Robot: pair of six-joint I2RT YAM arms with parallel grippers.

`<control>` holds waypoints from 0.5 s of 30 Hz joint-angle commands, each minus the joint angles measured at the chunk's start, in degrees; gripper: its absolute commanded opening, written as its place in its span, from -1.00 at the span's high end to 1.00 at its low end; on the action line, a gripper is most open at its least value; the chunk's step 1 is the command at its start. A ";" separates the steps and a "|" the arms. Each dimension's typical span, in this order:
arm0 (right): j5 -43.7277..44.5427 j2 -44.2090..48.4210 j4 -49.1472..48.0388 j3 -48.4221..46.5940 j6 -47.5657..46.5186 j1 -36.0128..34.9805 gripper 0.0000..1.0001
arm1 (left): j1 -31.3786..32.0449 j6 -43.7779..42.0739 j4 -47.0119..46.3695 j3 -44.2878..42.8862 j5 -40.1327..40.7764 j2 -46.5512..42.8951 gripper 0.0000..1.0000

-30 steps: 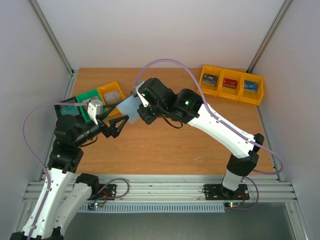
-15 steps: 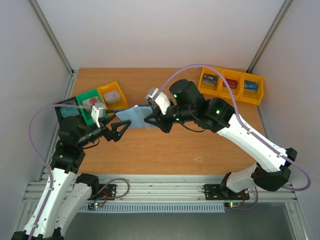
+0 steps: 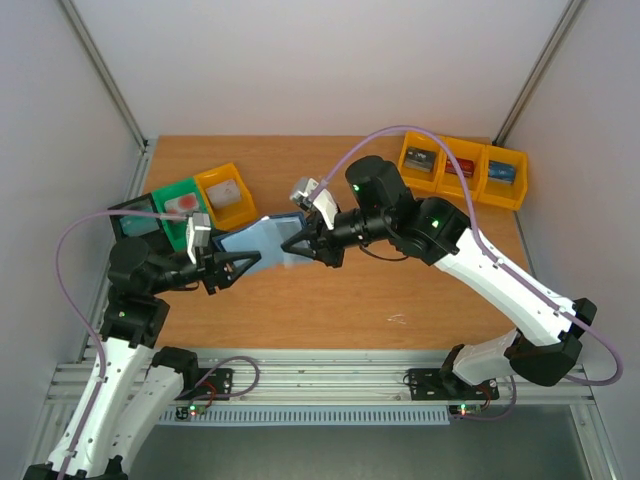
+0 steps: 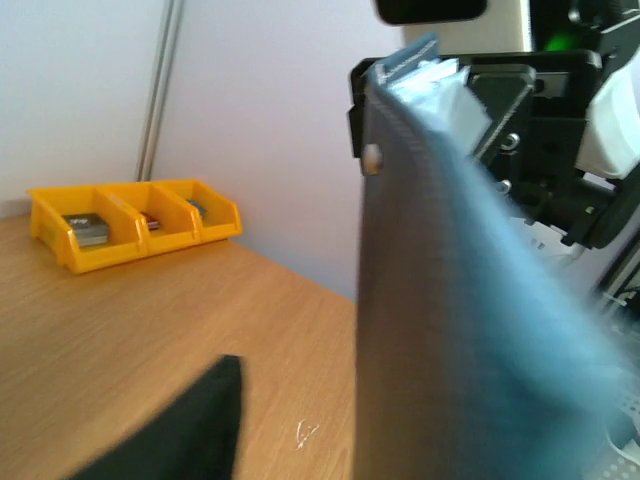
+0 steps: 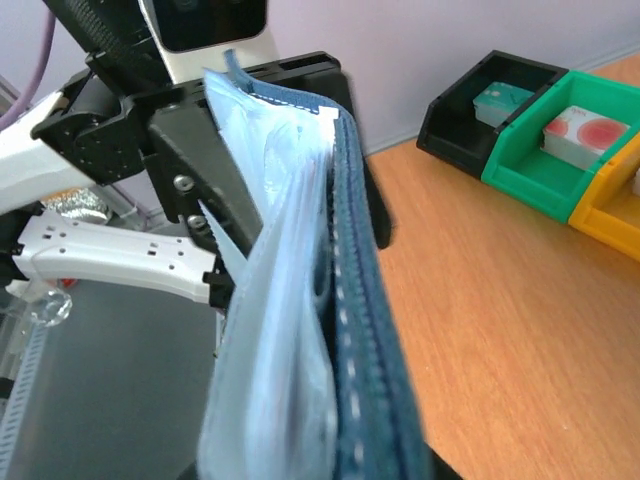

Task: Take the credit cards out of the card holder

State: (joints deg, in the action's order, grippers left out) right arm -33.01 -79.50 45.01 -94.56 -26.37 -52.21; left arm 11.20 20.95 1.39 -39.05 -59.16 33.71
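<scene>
Robotics lab cell: white panel walls (image 3: 300,60), aluminium rail (image 3: 330,380), parts bins (image 3: 462,187).

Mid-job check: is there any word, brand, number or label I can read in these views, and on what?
No text is readable in any view.
On the card holder: plain blue fabric, no print visible.
On the items in the yellow bins: labels too small to read.
On the pale item with red marks in the green bin: blurred, nothing legible.
</scene>
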 commanded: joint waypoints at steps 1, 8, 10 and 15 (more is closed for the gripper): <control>-2.82 1.84 -3.18 0.87 0.95 0.80 0.60 | -0.31 0.89 -4.30 -0.49 -3.16 -0.34 0.82; -4.13 6.89 -5.08 5.56 2.26 7.26 -0.14 | -0.31 1.78 -4.09 -1.08 -1.54 -1.07 0.99; -4.05 7.60 -4.57 6.28 2.53 8.80 -0.15 | -0.30 1.90 -4.16 -1.12 -1.78 -0.97 1.00; -2.65 7.39 -3.09 6.50 2.16 9.27 -0.14 | -0.36 1.66 -4.18 -1.11 -1.88 -0.98 1.00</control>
State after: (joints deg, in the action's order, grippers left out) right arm -35.75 -72.25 42.41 -88.53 -24.69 -43.00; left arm 11.20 22.26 0.51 -39.05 -60.82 33.61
